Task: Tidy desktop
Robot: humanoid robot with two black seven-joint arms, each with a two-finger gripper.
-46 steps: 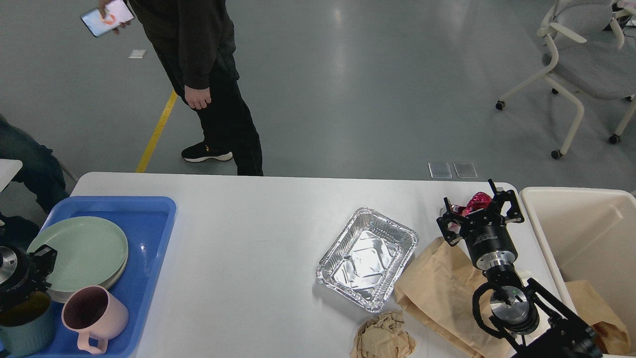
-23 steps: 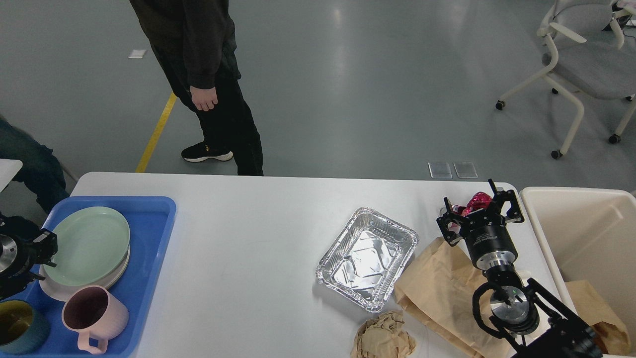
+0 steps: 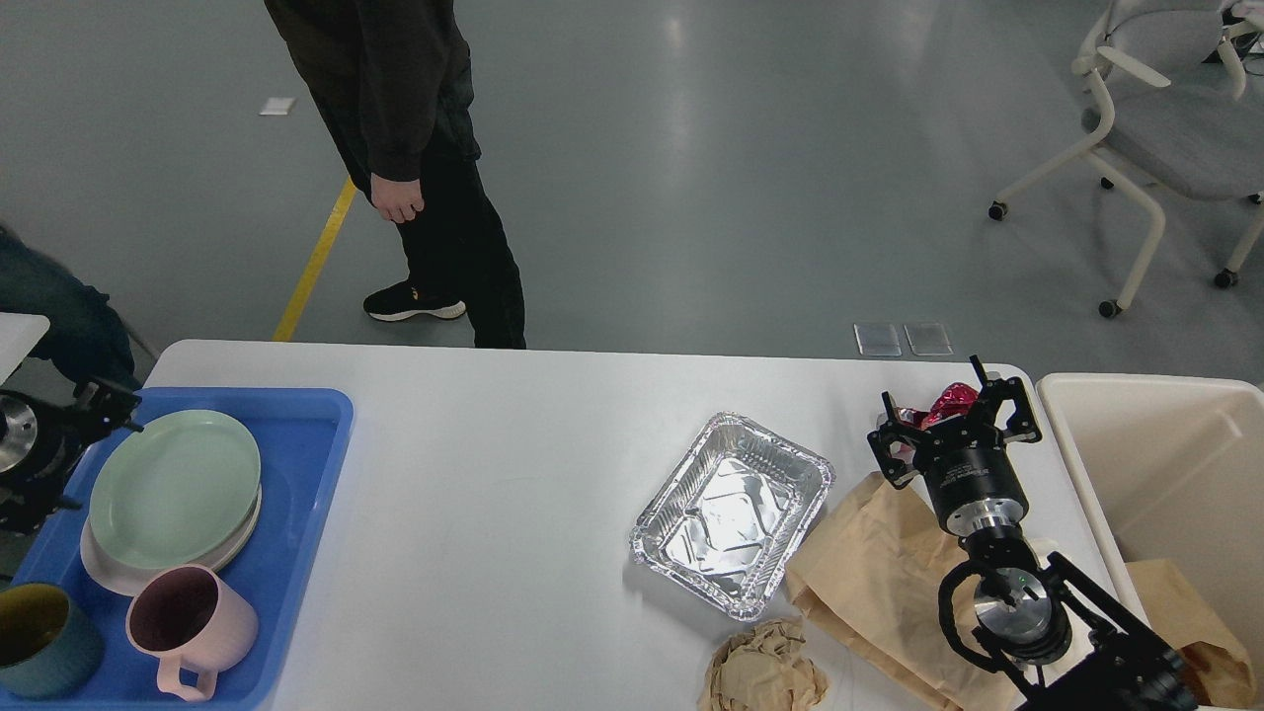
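The white desktop (image 3: 494,474) holds a foil tray (image 3: 733,513), a flat brown paper bag (image 3: 869,583) and a crumpled paper ball (image 3: 762,671) near its front edge. A shiny red wrapper (image 3: 950,403) lies at the far right corner. My right gripper (image 3: 953,420) is open above the table, with the wrapper beyond and below it. At the left edge, beside the blue tray (image 3: 306,513), my left gripper (image 3: 84,444) is open and holds nothing. It is apart from the teal cup (image 3: 44,642).
The blue tray carries a green plate (image 3: 176,489) on a white one, a pink mug (image 3: 193,627) and the teal cup. A cream bin (image 3: 1165,464) with brown paper inside stands right of the table. A person (image 3: 425,148) stands beyond the far edge.
My left gripper has let go of the teal cup and moved up and toward the far side along the tray's left edge. The right arm and wrapper have not moved. The person shifted slightly.
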